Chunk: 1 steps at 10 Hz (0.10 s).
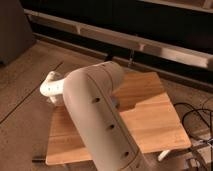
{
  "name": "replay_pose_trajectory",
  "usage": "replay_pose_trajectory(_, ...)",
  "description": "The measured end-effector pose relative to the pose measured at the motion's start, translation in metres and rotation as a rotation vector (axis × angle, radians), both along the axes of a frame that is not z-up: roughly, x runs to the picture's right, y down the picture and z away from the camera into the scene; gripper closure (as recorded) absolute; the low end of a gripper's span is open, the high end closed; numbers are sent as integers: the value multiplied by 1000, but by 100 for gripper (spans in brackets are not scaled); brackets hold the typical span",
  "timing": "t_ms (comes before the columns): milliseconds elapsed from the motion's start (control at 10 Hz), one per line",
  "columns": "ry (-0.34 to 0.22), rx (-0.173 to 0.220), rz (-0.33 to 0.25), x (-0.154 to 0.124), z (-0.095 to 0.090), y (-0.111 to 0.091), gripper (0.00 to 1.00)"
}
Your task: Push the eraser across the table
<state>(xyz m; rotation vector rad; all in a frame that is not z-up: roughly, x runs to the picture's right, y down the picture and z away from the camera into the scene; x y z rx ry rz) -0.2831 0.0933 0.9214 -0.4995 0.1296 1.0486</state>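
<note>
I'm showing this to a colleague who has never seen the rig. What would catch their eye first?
The big whitish robot arm fills the middle, sweeping from the bottom edge up and left over the light wooden table. Its gripper end reaches past the table's far left corner, above the speckled floor. A small dark object lies on the floor by the table's near left corner; whether it is the eraser cannot be told.
</note>
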Motion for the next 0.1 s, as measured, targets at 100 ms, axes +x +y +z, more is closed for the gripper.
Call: replay_pose_trajectory(100,-1,0,0,-1,0,0,87)
